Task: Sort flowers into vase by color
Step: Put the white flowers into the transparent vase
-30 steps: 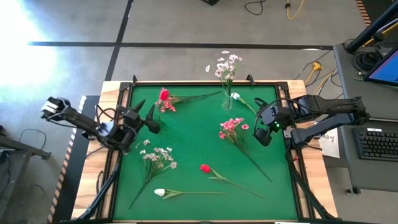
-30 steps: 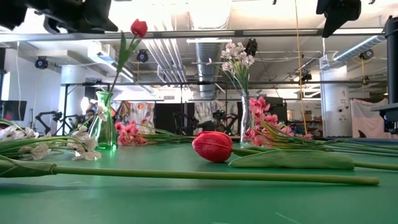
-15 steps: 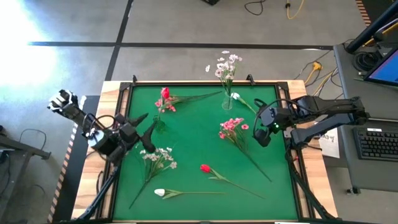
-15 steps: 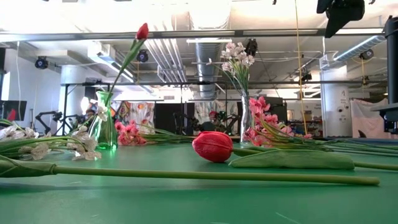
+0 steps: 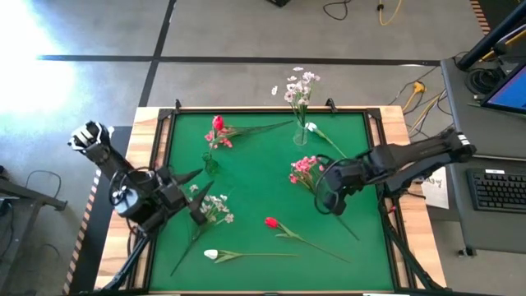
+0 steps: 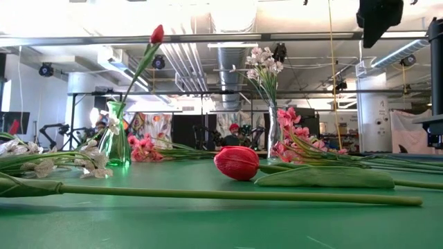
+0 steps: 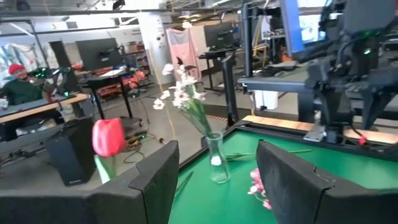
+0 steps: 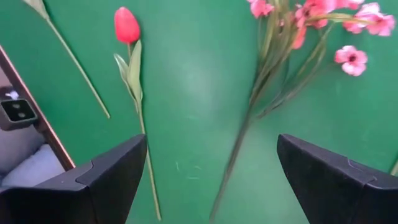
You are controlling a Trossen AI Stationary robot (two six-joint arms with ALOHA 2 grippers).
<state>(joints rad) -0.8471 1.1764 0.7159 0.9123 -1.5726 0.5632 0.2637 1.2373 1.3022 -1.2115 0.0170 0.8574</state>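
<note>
Looking down from the high view, the sorting seems only started: one red tulip [image 5: 217, 124] stands in the left vase [image 5: 211, 163] and a pale spray [image 5: 301, 85] in the far vase [image 5: 301, 134], while six flowers lie on the green mat [image 5: 255, 177]. The right gripper [image 5: 327, 200] hangs spread and empty just beside the stems of the pink cluster [image 5: 306, 168], with the loose red tulip [image 5: 271, 222] a little beyond it. The left gripper [image 5: 196, 197], also spread and holding nothing, is over the white spray [image 5: 209, 205]; the white bud [image 5: 211, 255] lies nearer the front edge. In the low view, both vases carry their flowers upright, and the loose tulip [image 6: 236, 162] lies in front. The left wrist view shows open fingers [image 7: 149, 180] with the far vase [image 7: 217, 157] ahead. The right wrist view shows wide fingers [image 8: 106, 177] above the pink stems [image 8: 273, 74] and the loose tulip [image 8: 126, 26]. A second pink cluster [image 5: 222, 141] by the left vase is probably still unsorted, though I cannot be sure from here.
</note>
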